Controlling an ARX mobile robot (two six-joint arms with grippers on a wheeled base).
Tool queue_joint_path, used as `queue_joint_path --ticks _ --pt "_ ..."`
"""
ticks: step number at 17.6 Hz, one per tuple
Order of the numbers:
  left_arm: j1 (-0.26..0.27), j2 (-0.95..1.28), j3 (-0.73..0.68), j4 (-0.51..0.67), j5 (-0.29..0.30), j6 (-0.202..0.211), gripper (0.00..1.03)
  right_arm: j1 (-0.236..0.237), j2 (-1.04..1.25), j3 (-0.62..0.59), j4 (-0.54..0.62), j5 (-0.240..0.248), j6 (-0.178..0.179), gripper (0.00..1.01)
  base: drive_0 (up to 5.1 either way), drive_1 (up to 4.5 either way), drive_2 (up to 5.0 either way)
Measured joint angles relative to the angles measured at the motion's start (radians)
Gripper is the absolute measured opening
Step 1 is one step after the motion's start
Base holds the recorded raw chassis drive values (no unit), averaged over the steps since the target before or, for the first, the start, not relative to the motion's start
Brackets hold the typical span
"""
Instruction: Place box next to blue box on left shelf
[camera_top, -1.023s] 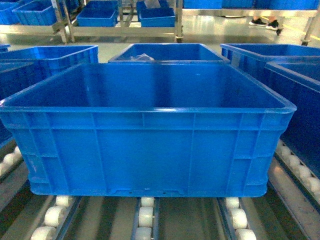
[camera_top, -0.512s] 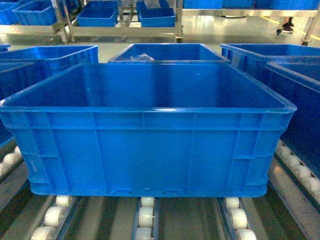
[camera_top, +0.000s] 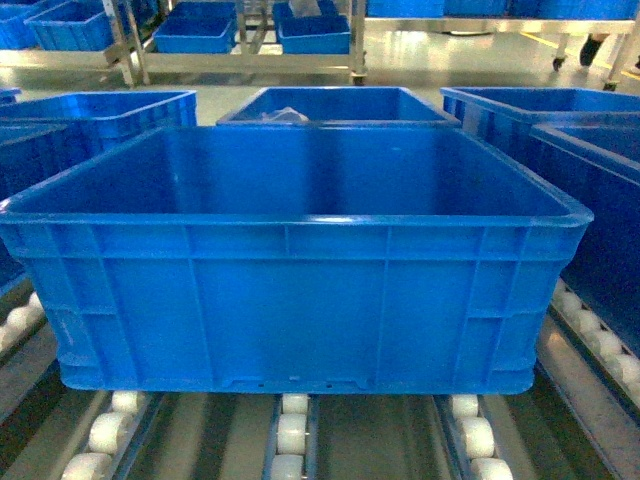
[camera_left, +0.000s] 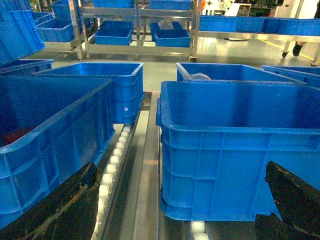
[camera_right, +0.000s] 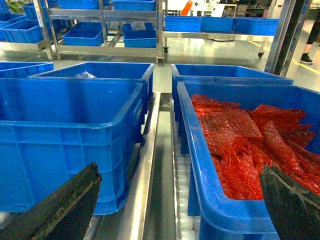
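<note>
The box, a large bright blue crate with ribbed walls and nothing inside, rests level on the left shelf's white roller lanes. Neither gripper shows in the head view. In the left wrist view my left gripper is open, its black fingers spread wide, with the box to the right and another blue box to the left, a roller track between them. My right gripper is open too. The box stands to its left.
A blue crate full of red bubble-wrap bags sits on the right lane, close beside the box. More blue crates stand behind it on the rack. Metal racks with small blue bins line the far side of the aisle.
The box and the crates have not moved. Only a person's shoes in the far background have shifted to the right.
</note>
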Motion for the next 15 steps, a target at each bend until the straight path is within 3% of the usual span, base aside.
queue_joint_path --ticks 15 --pt "0.000 0.000 0.000 0.000 0.000 0.000 0.98 0.000 0.000 0.000 0.000 0.000 0.000 0.98 0.0 0.00 0.0"
